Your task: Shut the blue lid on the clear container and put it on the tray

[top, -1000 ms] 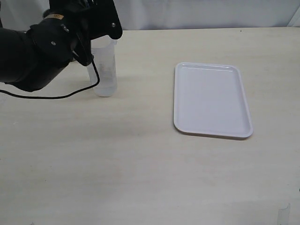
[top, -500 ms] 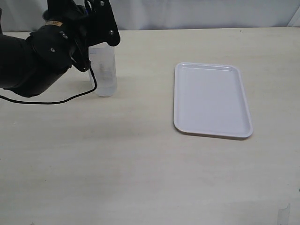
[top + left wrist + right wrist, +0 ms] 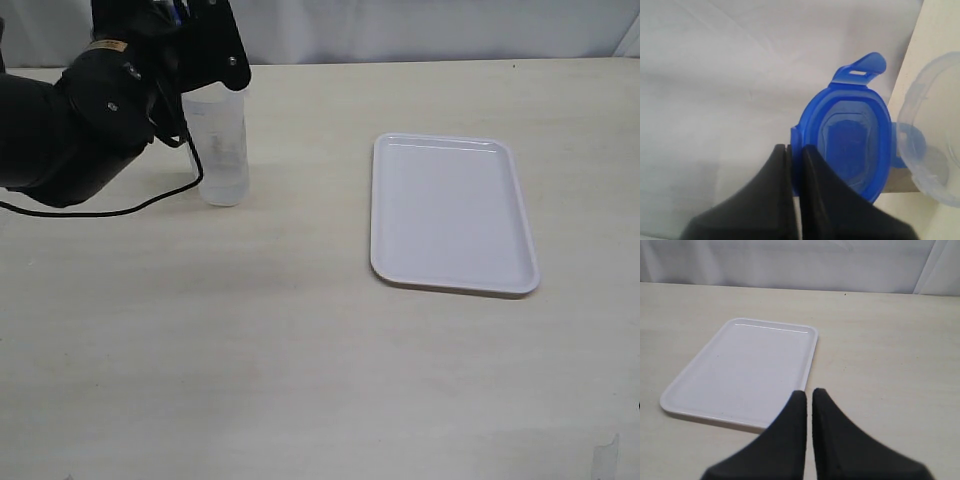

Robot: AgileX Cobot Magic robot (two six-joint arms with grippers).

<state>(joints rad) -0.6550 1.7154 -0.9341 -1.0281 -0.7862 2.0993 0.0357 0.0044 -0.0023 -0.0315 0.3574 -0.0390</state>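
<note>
While the left gripper [image 3: 796, 148] pinches one blue lid [image 3: 852, 135] beside one clear container [image 3: 222, 150], the right gripper [image 3: 809, 393] faces one tray [image 3: 450, 215], closed and empty

Pale wood-grain table [image 3: 300, 350], evenly lit; creased white fabric backdrop [image 3: 420, 25] along far edge.

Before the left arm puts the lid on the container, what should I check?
1. Lid gripped in left jaws: ok.
2. Container upright on table: ok.
3. Lid centred over container rim: not ok, it's off to one side.
4. Lid level with rim: cannot tell.
5. Tray free of things: ok.
6. Right jaws shut, empty, away from container: ok.
</note>
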